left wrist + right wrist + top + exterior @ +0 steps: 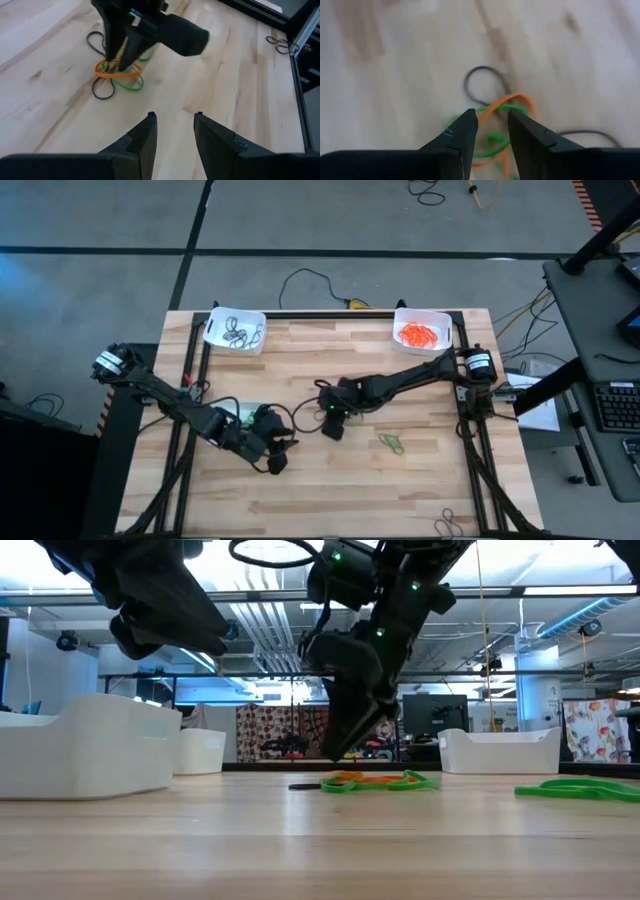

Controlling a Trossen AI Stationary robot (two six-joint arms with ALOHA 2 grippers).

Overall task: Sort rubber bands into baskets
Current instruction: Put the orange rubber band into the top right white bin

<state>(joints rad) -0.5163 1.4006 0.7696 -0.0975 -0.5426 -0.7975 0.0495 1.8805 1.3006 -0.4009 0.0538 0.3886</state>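
Wooden tabletop (420, 480) in an open workshop; white baskets at the far edge: one (236, 330) holds dark bands, one (423, 330) orange; third basket (245, 413) by left arm. Sorting partly done; tangled orange-green-dark bands (117, 75) and green band (392, 443) remain loose. Right end effector (492, 120) slightly parted over the tangle, gripping nothing visible; left end effector (172, 122) parted, empty, nearby.

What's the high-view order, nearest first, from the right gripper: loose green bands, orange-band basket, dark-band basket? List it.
1. Green bands, right of the right gripper.
2. Orange-band basket, top right, and dark-band basket, top left: too close to call.
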